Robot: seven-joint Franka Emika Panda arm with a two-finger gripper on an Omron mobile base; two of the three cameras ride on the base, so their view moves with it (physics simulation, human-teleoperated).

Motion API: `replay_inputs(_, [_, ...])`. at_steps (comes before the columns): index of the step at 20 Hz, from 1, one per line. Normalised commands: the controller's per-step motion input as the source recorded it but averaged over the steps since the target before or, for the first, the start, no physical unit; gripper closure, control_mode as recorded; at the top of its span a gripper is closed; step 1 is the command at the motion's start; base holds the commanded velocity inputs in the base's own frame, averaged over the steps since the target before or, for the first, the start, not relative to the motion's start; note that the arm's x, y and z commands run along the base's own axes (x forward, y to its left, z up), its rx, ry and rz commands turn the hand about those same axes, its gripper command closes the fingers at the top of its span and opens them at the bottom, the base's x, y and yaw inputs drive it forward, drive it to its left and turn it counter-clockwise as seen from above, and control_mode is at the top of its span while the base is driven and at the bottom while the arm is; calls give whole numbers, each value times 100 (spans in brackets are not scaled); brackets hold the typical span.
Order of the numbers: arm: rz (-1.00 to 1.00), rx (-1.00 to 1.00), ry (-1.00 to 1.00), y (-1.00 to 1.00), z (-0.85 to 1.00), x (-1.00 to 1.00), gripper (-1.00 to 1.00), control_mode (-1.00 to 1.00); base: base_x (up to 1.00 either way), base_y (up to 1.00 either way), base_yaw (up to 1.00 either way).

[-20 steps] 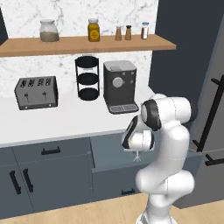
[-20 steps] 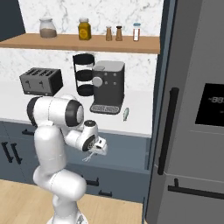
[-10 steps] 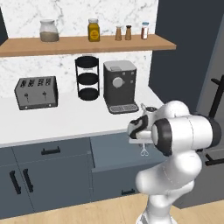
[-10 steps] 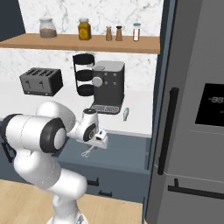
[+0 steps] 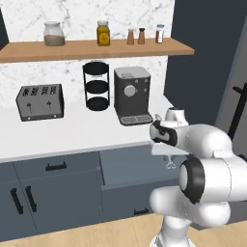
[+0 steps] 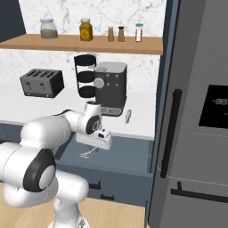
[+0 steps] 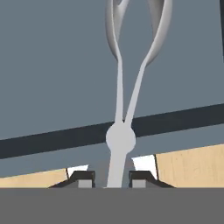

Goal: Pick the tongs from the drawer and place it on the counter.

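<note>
- Hand view: the tongs [image 7: 120, 100] stand straight out ahead of the claw [image 7: 112, 178], and the two dark fingertips are clenched on the joined end, just behind the round pivot.
- From the left base view, the tongs [image 5: 170, 161] hang under the claw [image 5: 169, 153], over the open drawer [image 5: 130, 166] and lifted out of it.
- From the right base view, the tongs [image 6: 89, 152] point down and forward from the claw [image 6: 94, 145], free of the drawer [image 6: 111, 158] floor as far as I can tell.
- I judge the tongs light, thin and stiff, with smooth metal that can slip. The grip at the joined end is good, because there the two arms do not spring; but the long free end may swing if the arm moves fast.
- The counter [image 5: 72, 135] lies above and behind the claw, with free white surface to the left of it.
- The coffee machine [image 5: 132, 95] stands on the counter just behind the claw, so the placing should go beside it.
</note>
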Motion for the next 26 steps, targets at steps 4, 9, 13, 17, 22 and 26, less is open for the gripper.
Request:
replay_inputs(4, [0, 0, 3, 1, 96, -29, 100, -100, 0, 0, 0])
replay_inputs(9, [0, 0, -5, 18, 88, 44, 100, -100, 0, 0, 0])
replay_inputs(13, [0, 0, -5, 24, 29, 100, 100, -100, 0, 0, 0])
replay_inputs(17, [-10, 0, 0, 8, -7, 100, 100, -100, 0, 0, 0])
replay_inputs(22, [-29, 0, 0, 0, -36, 99, 100, -100, 0, 0, 0])
replay_inputs(26, [-40, 0, 0, 0, -53, 86, 100, -100, 0, 0, 0])
